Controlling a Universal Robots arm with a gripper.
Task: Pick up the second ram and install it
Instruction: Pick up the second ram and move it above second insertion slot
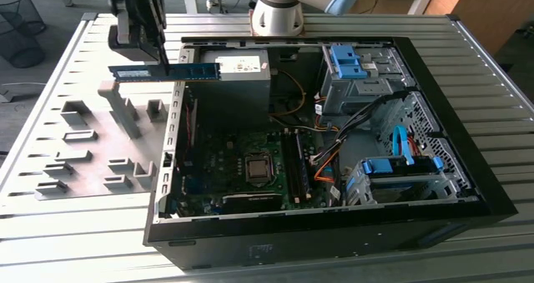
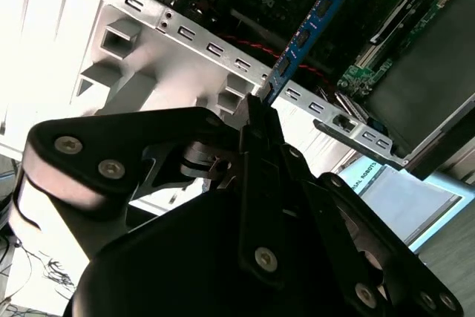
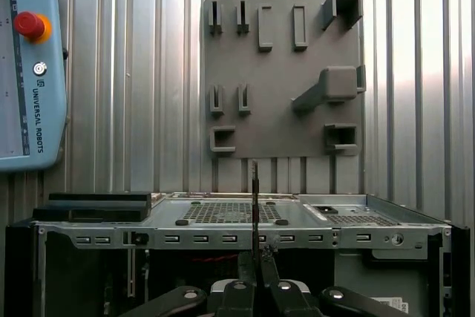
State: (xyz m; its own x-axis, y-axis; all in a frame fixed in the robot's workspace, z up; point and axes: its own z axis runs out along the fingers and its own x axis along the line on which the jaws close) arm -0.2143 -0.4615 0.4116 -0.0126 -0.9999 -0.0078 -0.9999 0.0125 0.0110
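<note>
My gripper [image 1: 157,63] hangs above the exterior view's upper left, shut on the second ram [image 1: 167,72], a thin blue-green stick held level over the edge of the open computer case [image 1: 334,230]. In the second wrist view the ram [image 2: 304,35] juts out from between the fingers [image 2: 257,120] towards the motherboard. In the first wrist view it appears edge-on as a thin dark line [image 3: 254,198] above the gripper [image 3: 255,261]. The motherboard [image 1: 237,164] with its long black memory slots [image 1: 294,164] lies inside the case, below and to the exterior view's right of the ram.
A grey holder plate [image 1: 87,148] with raised blocks lies on the slatted metal table to the left of the case; it also appears in the first wrist view [image 3: 282,72]. The arm's base [image 1: 276,11] stands behind the case. Blue drive cages [image 1: 396,170] and cables fill the case's right side. A teach pendant [image 3: 26,64] rests on the table.
</note>
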